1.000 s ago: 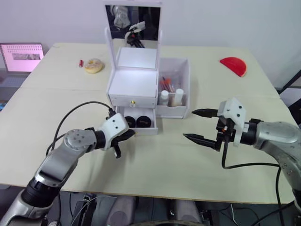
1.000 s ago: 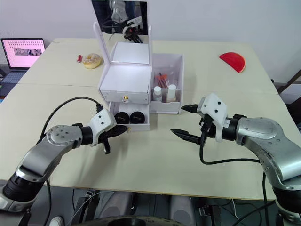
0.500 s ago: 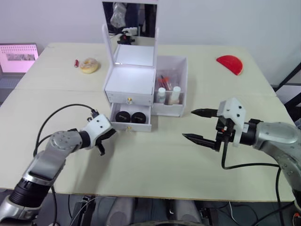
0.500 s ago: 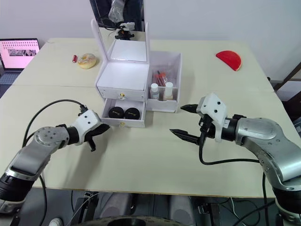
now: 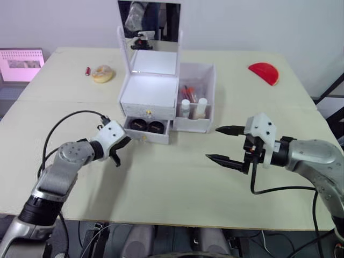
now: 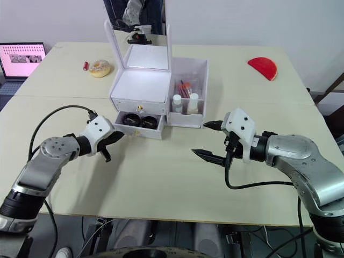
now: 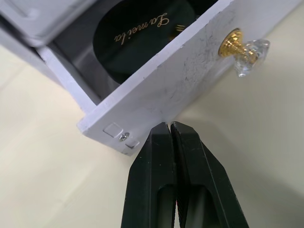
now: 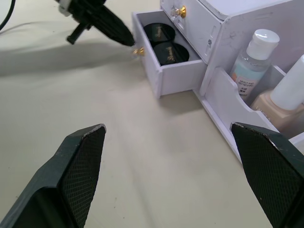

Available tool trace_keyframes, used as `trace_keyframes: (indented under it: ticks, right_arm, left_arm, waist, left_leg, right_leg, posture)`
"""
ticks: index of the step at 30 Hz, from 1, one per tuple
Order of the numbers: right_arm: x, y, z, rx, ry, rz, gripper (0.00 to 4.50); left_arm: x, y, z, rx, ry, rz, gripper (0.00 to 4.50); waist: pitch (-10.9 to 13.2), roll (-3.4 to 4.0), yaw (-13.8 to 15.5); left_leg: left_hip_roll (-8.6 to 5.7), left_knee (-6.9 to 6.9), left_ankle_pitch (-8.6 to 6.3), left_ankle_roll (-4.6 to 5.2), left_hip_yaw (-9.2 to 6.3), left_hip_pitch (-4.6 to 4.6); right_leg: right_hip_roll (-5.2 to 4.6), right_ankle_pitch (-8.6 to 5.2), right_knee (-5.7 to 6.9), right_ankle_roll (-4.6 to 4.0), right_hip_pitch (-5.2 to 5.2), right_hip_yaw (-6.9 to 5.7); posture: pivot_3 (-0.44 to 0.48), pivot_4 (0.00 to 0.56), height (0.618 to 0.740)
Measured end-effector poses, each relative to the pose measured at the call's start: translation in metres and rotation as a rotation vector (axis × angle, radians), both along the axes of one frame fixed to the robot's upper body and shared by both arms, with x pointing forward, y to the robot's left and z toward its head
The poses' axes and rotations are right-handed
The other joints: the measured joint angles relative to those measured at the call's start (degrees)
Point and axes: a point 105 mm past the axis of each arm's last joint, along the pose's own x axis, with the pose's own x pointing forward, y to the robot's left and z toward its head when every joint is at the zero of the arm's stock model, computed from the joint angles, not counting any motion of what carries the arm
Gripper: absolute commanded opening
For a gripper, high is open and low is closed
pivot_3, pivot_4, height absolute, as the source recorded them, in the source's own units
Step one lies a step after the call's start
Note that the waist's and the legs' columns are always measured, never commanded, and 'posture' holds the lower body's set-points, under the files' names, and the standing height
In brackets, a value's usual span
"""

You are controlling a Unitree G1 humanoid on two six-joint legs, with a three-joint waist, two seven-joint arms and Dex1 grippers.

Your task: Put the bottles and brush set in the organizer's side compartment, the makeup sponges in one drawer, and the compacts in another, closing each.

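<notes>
Pressing its tips against the front panel of the lower drawer (image 7: 171, 80), the left claw (image 7: 170, 127) has both black fingers closed together with nothing between them. The drawer stands partly pulled out of the white organizer (image 5: 149, 97) and holds two black compacts (image 5: 146, 126) side by side; its gold knob (image 7: 231, 42) lies just beside the claw tips. The upper drawer (image 8: 194, 29) is closed. In the side compartment (image 5: 196, 102), two bottles (image 6: 183, 104) stand upright in front of the brush set (image 5: 189, 94). The right claw (image 5: 223, 145) hangs above the table (image 5: 177, 177) to the right of the organizer, spread wide and empty.
</notes>
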Motion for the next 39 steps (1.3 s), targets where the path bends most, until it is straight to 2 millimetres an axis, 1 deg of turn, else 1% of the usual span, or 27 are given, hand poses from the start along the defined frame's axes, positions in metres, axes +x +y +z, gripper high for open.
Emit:
trace_keyframes:
  ticks: [3, 4, 10, 14, 18, 21, 23, 25, 27, 28, 29, 31, 33, 34, 35, 37, 38, 39]
  right_arm:
    - [0.000, 0.000, 0.000, 0.000, 0.000, -0.001, 4.50]
    - [0.000, 0.000, 0.000, 0.000, 0.000, 0.000, 4.50]
    - [0.000, 0.000, 0.000, 0.001, -0.001, -0.002, 4.50]
    - [0.000, 0.000, 0.001, 0.002, -0.001, -0.004, 4.50]
    - [0.000, 0.000, 0.000, 0.001, 0.006, -0.009, 4.50]
    - [0.000, 0.000, 0.000, 0.002, 0.007, -0.011, 4.50]
    - [-0.001, 0.000, 0.000, 0.004, 0.007, -0.009, 4.50]
    - [0.000, -0.002, 0.001, 0.006, 0.005, -0.019, 4.50]
    - [0.001, -0.006, 0.002, 0.002, 0.003, -0.032, 4.50]
    - [0.002, -0.011, 0.002, 0.000, 0.001, -0.047, 4.50]
    - [0.004, -0.020, 0.002, -0.015, 0.002, -0.077, 4.50]
    - [0.009, -0.035, 0.004, -0.025, -0.005, -0.131, 4.50]
    - [0.011, -0.043, 0.005, -0.026, -0.013, -0.151, 4.50]
    - [0.012, -0.047, 0.004, -0.030, -0.013, -0.158, 4.50]
    - [0.013, -0.052, 0.002, -0.032, -0.011, -0.169, 4.50]
    - [0.016, -0.064, 0.000, -0.036, -0.014, -0.205, 4.50]
    - [0.017, -0.070, -0.002, -0.039, -0.016, -0.224, 4.50]
    - [0.018, -0.076, -0.004, -0.043, -0.014, -0.241, 4.50]
  left_arm:
    - [0.009, -0.008, -0.002, -0.018, -0.014, -0.005, 0.12]
    - [0.013, -0.013, -0.003, -0.029, -0.017, -0.010, 0.12]
    - [0.033, -0.028, -0.003, -0.050, -0.034, -0.020, 0.12]
    - [0.042, -0.031, -0.003, -0.056, -0.039, -0.015, 0.12]
    - [0.043, -0.031, -0.003, -0.052, -0.040, -0.009, 0.12]
    - [0.041, -0.030, -0.002, -0.051, -0.043, -0.014, 0.12]
    - [0.035, -0.028, 0.003, -0.070, -0.044, -0.019, 0.12]
    - [0.027, -0.022, 0.010, -0.097, -0.038, -0.021, 0.12]
    - [0.013, -0.011, 0.019, -0.147, -0.023, -0.022, 0.12]
    - [-0.001, 0.000, 0.024, -0.193, 0.001, -0.022, 0.12]
    - [-0.014, 0.013, 0.028, -0.229, 0.031, -0.013, 0.34]
    - [-0.032, 0.032, 0.042, -0.279, 0.041, 0.002, 0.95]
    - [-0.047, 0.046, 0.056, -0.301, 0.028, 0.009, 1.95]
    - [-0.054, 0.054, 0.059, -0.306, 0.033, 0.020, 2.40]
    - [-0.064, 0.065, 0.059, -0.307, 0.051, 0.043, 3.04]
    - [-0.077, 0.083, 0.059, -0.315, 0.075, 0.097, 4.06]
    - [-0.083, 0.093, 0.061, -0.323, 0.075, 0.129, 4.46]
    - [-0.088, 0.102, 0.064, -0.329, 0.066, 0.159, 4.46]
  waist:
    - [0.0, 0.00, 0.1]
    - [0.0, 0.00, 0.2]
    - [0.0, -0.01, 0.1]
    - [0.0, -0.01, 0.3]
    - [0.0, -0.01, 0.2]
    - [0.0, -0.01, 0.0]
    - [0.0, -0.01, -0.1]
    - [0.0, -0.01, -0.4]
    - [0.0, -0.01, -0.8]
    - [0.0, -0.02, -1.5]
    - [0.0, 0.00, -1.8]
    - [0.0, -0.01, -1.9]
    - [0.0, 0.01, -1.7]
    - [0.0, 0.01, -1.7]
    - [0.0, 0.02, -1.6]
    - [0.0, 0.02, -1.6]
    - [0.0, 0.02, -1.5]
    - [0.0, 0.01, -1.4]
  left_leg:
    - [-0.01, 0.00, 0.01, -0.01, 0.01, -0.01]
    - [-0.01, 0.00, 0.01, -0.01, 0.01, -0.03]
    - [-0.02, 0.02, 0.02, -0.02, 0.03, -0.02]
    - [-0.02, 0.16, 0.08, -0.12, 0.01, -0.03]
    - [-0.02, 0.27, 0.13, -0.20, 0.01, -0.05]
    - [-0.01, 0.25, 0.14, -0.21, 0.01, -0.07]
    - [-0.01, 0.18, 0.14, -0.21, 0.01, -0.09]
    - [-0.01, 0.06, 0.14, -0.22, 0.02, -0.10]
    - [0.00, -0.02, 0.14, -0.22, 0.02, -0.10]
    - [0.00, -0.07, 0.14, -0.22, 0.02, -0.12]
    - [0.02, -0.07, 0.14, -0.22, 0.07, -0.10]
    - [0.05, -0.07, 0.13, -0.22, 0.08, -0.10]
    - [0.07, -0.06, 0.13, -0.21, 0.10, -0.07]
    - [0.08, -0.04, 0.13, -0.21, 0.13, -0.04]
    - [0.11, -0.02, 0.13, -0.21, 0.19, -0.02]
    - [0.14, 0.02, 0.13, -0.21, 0.26, -0.01]
    - [0.16, 0.05, 0.13, -0.21, 0.28, -0.02]
    - [0.18, 0.06, 0.13, -0.21, 0.29, -0.03]
  right_leg:
    - [-0.01, 0.04, -0.01, -0.04, 0.01, 0.00]
    - [-0.01, 0.14, -0.02, -0.17, 0.01, 0.00]
    - [-0.01, 0.17, 0.00, -0.14, 0.02, 0.00]
    - [-0.01, 0.16, 0.03, 0.10, 0.08, -0.02]
    - [-0.02, 0.20, 0.03, 0.13, 0.11, -0.01]
    - [-0.01, 0.21, 0.03, 0.13, 0.07, -0.01]
    - [-0.01, 0.33, 0.01, -0.07, 0.02, 0.01]
    - [-0.01, 0.32, -0.02, -0.07, -0.02, 0.02]
    - [-0.01, 0.32, -0.02, -0.08, -0.06, 0.02]
    - [-0.02, 0.32, -0.03, -0.08, -0.10, 0.02]
    - [-0.02, 0.31, -0.03, -0.08, -0.11, 0.05]
    - [0.00, 0.31, -0.02, -0.10, -0.12, 0.06]
    - [0.00, 0.29, -0.03, -0.12, -0.10, 0.06]
    - [0.01, 0.28, -0.03, -0.14, -0.08, 0.06]
    - [0.00, 0.15, -0.04, -0.23, -0.07, 0.06]
    - [0.00, 0.11, -0.04, -0.26, -0.07, 0.09]
    - [0.00, 0.11, -0.05, -0.27, -0.06, 0.09]
    - [0.00, 0.11, -0.05, -0.29, -0.06, 0.09]
  posture:
    - [0.000, 0.150, 0.739]
    - [0.000, 0.150, 0.739]
    - [0.000, 0.150, 0.739]
    - [0.000, 0.150, 0.739]
    - [0.000, 0.150, 0.739]
    - [0.000, 0.150, 0.739]
    - [0.000, 0.150, 0.739]
    - [0.000, 0.150, 0.739]
    - [0.000, 0.150, 0.739]
    - [0.000, 0.150, 0.739]
    - [0.000, 0.150, 0.739]
    - [0.000, 0.150, 0.739]
    - [0.000, 0.150, 0.739]
    - [0.000, 0.150, 0.739]
    - [0.000, 0.150, 0.739]
    - [0.000, 0.150, 0.739]
    - [0.000, 0.150, 0.739]
    - [0.000, 0.150, 0.739]
